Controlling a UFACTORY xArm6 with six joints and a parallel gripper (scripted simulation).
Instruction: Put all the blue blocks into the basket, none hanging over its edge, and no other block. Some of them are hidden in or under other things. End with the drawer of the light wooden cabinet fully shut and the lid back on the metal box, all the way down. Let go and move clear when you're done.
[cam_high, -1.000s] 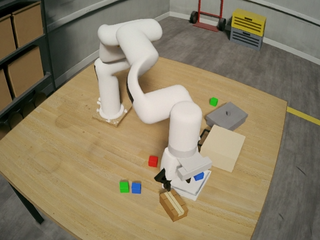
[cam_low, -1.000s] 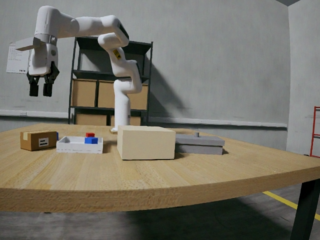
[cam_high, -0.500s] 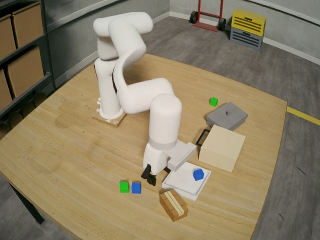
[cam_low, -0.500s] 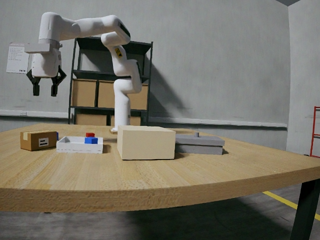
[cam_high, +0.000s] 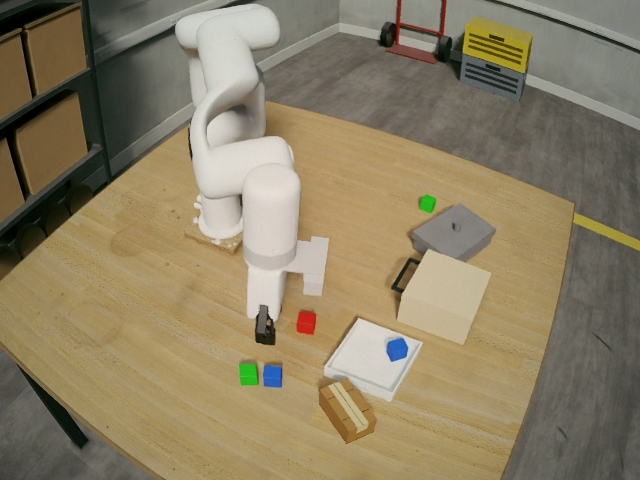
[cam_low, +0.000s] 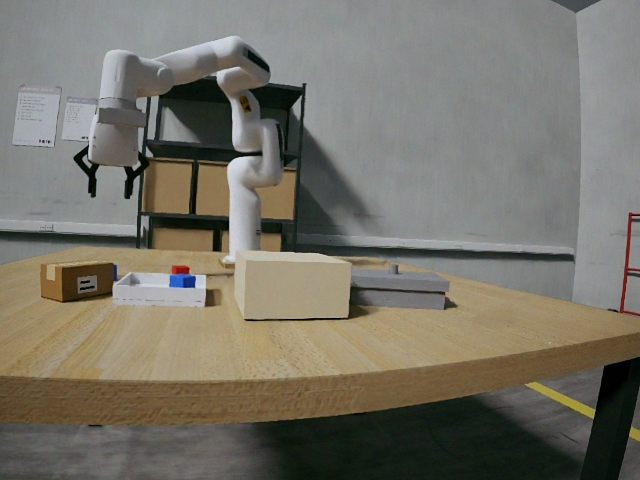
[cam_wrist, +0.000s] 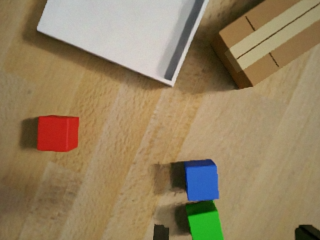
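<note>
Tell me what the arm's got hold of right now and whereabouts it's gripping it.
Nothing is held: the jaws stand apart in the air, above the table.

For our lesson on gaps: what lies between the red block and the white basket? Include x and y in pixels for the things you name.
Only bare wood lies between the red block (cam_high: 306, 322) (cam_wrist: 57, 133) and basket (cam_high: 369, 356) (cam_wrist: 120, 35), in the wrist view.
</note>
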